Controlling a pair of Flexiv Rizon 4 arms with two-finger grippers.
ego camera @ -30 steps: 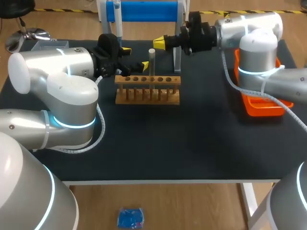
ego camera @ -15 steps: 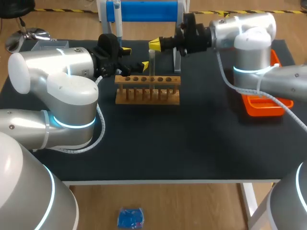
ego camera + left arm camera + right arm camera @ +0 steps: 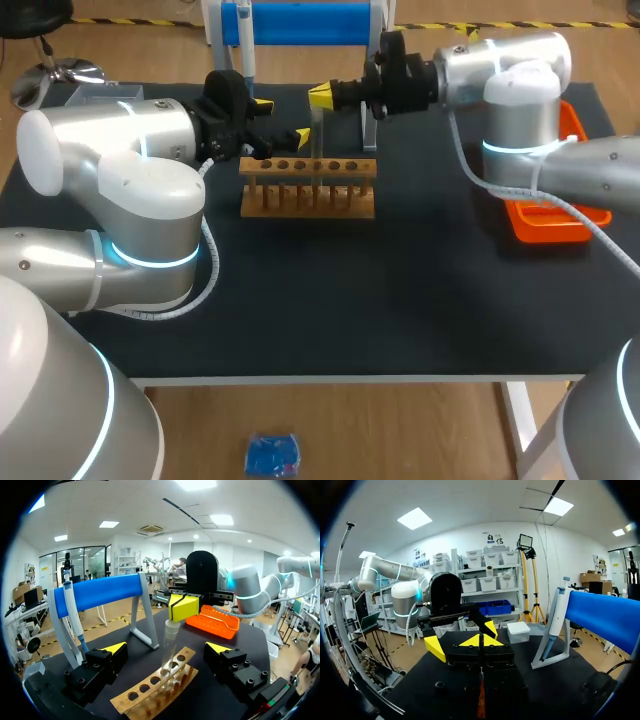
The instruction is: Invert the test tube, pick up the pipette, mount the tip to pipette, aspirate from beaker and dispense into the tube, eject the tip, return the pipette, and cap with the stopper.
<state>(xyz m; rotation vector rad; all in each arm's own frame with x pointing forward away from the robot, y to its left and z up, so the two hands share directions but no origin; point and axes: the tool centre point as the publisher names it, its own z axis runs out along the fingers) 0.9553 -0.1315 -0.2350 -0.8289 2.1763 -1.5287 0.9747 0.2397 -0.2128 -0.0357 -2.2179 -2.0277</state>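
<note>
Test tube (image 3: pixel 171 641) stands in the wooden rack (image 3: pixel 307 190), the closed right gripper (image 3: pixel 322 96) at its top, while the left gripper (image 3: pixel 282 120) waits nearby, fingers apart.

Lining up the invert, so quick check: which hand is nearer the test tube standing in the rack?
Right. The right hand is at the top of the test tube; the left hand sits open beside the wooden rack, clear of the tube.
</note>
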